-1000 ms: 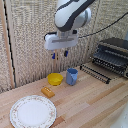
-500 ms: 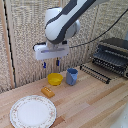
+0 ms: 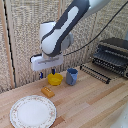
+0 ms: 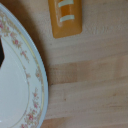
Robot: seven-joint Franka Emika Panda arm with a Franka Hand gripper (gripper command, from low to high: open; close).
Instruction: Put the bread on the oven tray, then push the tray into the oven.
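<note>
The bread (image 3: 48, 92) is a small orange-brown block lying flat on the wooden table, just beyond the plate; the wrist view shows the bread (image 4: 66, 18) close up with pale stripes on top. My clamp (image 3: 47, 74) hangs in the air a little above and behind the bread, on its white boxy mount, apart from it. The fingers are small and blurred, but they stand wide open. The oven pan (image 3: 97, 72), a dark wire rack, sticks out in front of the oven (image 3: 113, 56) at the exterior view's right.
A floral-rimmed white plate (image 3: 33, 111) lies at the table's front; its rim (image 4: 31, 65) fills part of the wrist view. A yellow bowl (image 3: 55, 79) and a blue cup (image 3: 72, 76) stand behind the bread. A reed screen backs the table.
The arm has swung toward the exterior view's left and come lower, from above the bowl and cup to above the bread.
</note>
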